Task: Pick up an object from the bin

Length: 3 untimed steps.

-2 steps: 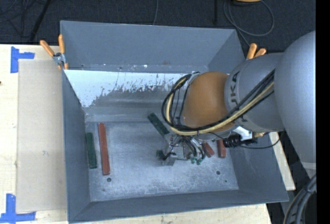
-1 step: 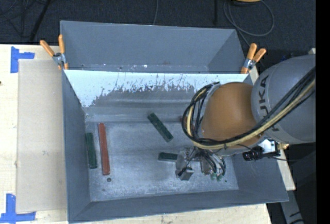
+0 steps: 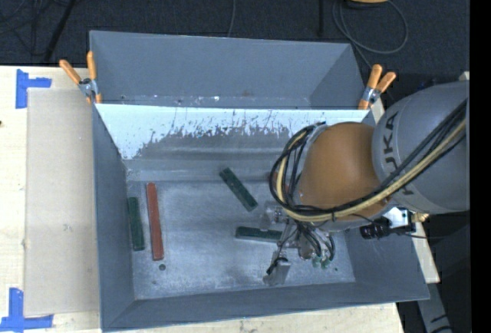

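The gripper (image 3: 281, 261) is held low over the floor of the bin (image 3: 222, 78), and whether it is apart or together cannot be told. A flat dark green bar (image 3: 257, 232) is found just beside it and is judged the likeliest pick. A slanted green bar (image 3: 238, 189) lies beyond that one, and a red-brown bar (image 3: 156, 221) well apart

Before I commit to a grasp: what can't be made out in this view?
Camera view:
- Floor of the bin beneath the orange cover: hidden by the arm.
- Right end of the dark green bar near the gripper: covered by the arm.
- A dark speck near the red-brown bar: too small to identify.
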Each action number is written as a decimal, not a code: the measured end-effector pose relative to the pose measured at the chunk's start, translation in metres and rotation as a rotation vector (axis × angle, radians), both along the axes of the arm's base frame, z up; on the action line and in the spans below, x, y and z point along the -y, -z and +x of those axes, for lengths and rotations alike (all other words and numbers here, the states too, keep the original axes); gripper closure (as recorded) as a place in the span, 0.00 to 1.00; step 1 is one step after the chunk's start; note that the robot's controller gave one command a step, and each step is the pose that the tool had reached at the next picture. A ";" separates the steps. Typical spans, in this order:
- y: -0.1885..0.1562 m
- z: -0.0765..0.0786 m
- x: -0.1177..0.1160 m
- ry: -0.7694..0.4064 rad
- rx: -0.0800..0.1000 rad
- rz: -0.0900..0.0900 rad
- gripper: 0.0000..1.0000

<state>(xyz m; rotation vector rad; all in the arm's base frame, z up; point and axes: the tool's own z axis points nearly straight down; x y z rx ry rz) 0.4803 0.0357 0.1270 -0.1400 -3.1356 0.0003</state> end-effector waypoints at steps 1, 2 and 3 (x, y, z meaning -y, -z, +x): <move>0.061 0.041 0.015 -0.041 0.002 -0.001 0.00; 0.057 0.041 0.014 -0.039 0.002 0.000 1.00; -0.086 0.004 -0.014 -0.109 0.009 0.001 1.00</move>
